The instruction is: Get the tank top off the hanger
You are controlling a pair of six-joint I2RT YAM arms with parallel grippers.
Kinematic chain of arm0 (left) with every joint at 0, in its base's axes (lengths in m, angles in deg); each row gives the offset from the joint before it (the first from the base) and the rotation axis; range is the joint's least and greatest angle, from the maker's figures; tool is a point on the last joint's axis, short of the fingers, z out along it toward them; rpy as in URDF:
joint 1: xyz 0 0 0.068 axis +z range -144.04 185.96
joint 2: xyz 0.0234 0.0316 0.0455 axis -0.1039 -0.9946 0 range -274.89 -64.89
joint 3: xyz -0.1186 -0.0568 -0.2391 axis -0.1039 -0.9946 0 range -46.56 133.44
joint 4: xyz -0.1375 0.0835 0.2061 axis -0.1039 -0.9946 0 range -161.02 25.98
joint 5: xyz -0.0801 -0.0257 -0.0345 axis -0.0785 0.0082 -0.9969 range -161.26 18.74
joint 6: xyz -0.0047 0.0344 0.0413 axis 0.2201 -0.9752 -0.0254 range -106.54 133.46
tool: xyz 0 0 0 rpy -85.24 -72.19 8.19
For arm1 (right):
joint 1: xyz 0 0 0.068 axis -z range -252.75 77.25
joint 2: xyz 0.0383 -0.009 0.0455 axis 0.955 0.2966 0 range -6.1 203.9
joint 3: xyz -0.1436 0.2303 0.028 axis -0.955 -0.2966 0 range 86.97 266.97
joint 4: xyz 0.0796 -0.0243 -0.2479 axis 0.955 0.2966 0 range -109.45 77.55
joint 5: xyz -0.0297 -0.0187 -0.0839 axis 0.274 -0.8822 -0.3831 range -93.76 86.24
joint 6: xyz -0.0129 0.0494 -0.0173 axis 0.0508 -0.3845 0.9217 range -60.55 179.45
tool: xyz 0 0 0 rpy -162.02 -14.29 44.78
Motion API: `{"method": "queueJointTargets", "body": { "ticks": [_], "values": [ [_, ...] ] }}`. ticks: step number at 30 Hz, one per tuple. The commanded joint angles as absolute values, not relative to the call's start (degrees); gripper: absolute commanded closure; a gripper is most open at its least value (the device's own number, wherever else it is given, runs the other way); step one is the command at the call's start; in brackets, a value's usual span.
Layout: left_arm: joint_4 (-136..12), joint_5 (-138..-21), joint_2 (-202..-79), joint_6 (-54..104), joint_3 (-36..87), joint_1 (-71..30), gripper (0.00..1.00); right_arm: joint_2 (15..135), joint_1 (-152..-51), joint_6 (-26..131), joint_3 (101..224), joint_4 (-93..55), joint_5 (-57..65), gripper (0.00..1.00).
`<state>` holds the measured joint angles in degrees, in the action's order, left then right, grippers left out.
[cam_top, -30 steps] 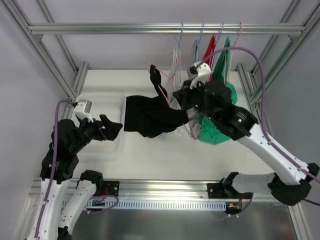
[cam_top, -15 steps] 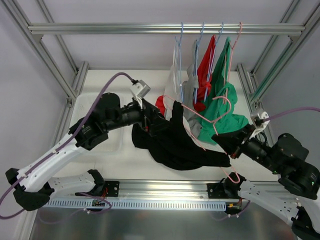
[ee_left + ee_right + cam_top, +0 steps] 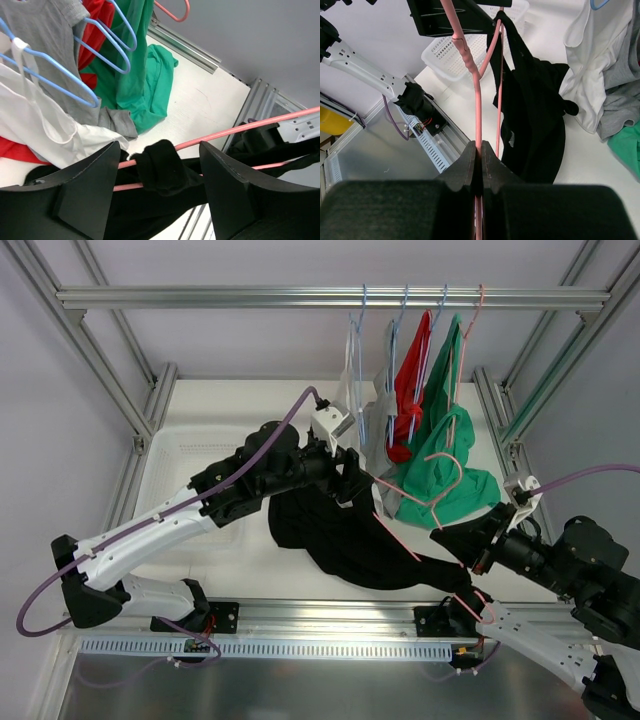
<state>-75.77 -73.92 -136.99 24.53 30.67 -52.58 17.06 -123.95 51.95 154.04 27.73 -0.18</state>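
Our right claw (image 3: 480, 155) pinches the pink hanger (image 3: 476, 95). Our left claw (image 3: 159, 147), spread, straddles the black tank top (image 3: 345, 540) strap on that hanger.

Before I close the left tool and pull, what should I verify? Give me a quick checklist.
1. Right tool shut on pink hanger: ok.
2. Left tool open: ok.
3. Black strap between left fingers: ok.
4. Strap off the hanger bar: not ok, it loops over it.
5. Tank top far shoulder freed: cannot tell.
6. White top clear of left tool: cannot tell, it hangs close.
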Motion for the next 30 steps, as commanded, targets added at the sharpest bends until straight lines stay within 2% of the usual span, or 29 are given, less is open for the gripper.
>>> {"method": "queueJointTargets", "body": {
  "ticks": [1, 3, 5, 12, 19, 22, 23, 24, 25, 27, 29, 30],
  "values": [
    [-73.2, -72.1, -133.7, 24.1, 30.2, -52.9, 0.30, 17.3, -124.1, 51.5, 156.7, 25.3, -1.7, 1.00],
    [-73.1, -71.7, -133.0, 24.2, 29.5, -53.0, 0.22, 18.2, -124.1, 51.8, 156.8, 25.2, -1.7, 1.00],
    [-72.7, -71.7, -132.0, 24.3, 28.9, -53.1, 0.21, 18.9, -124.1, 52.3, 156.9, 25.3, -1.1, 1.00],
    [-71.5, -71.6, -131.3, 25.2, 26.7, -53.4, 0.32, 19.1, -124.2, 52.5, 157.2, 24.1, -3.4, 1.00],
    [-71.0, -70.1, -134.1, 26.2, 26.9, -53.4, 0.46, 17.7, -124.1, 52.4, 157.2, 21.6, -0.4, 1.00],
    [-70.6, -70.5, -134.5, 26.3, 27.2, -53.3, 0.60, 17.7, -124.1, 52.2, 157.0, 21.6, -0.1, 1.00],
    [-70.5, -70.6, -134.6, 26.3, 27.3, -53.4, 0.72, 17.6, -124.2, 52.2, 156.9, 21.6, 0.1, 1.00],
    [-70.5, -70.5, -134.7, 26.4, 27.4, -53.4, 0.79, 17.6, -124.2, 52.2, 156.9, 21.7, -0.2, 1.00],
    [-70.5, -70.4, -134.6, 26.5, 27.4, -53.4, 0.83, 17.5, -124.1, 52.2, 156.8, 21.7, -0.4, 1.00],
    [-70.3, -70.0, -134.3, 26.4, 27.2, -53.4, 0.83, 17.1, -124.1, 52.3, 156.6, 21.6, -0.9, 1.00],
    [-70.3, -69.4, -134.2, 26.3, 26.9, -53.4, 0.97, 17.0, -124.2, 52.4, 156.5, 21.7, -1.0, 1.00],
    [-70.3, -68.1, -133.6, 26.5, 26.5, -53.4, 1.00, 16.7, -124.1, 52.6, 156.4, 21.8, -1.6, 1.00]
  ]
}}
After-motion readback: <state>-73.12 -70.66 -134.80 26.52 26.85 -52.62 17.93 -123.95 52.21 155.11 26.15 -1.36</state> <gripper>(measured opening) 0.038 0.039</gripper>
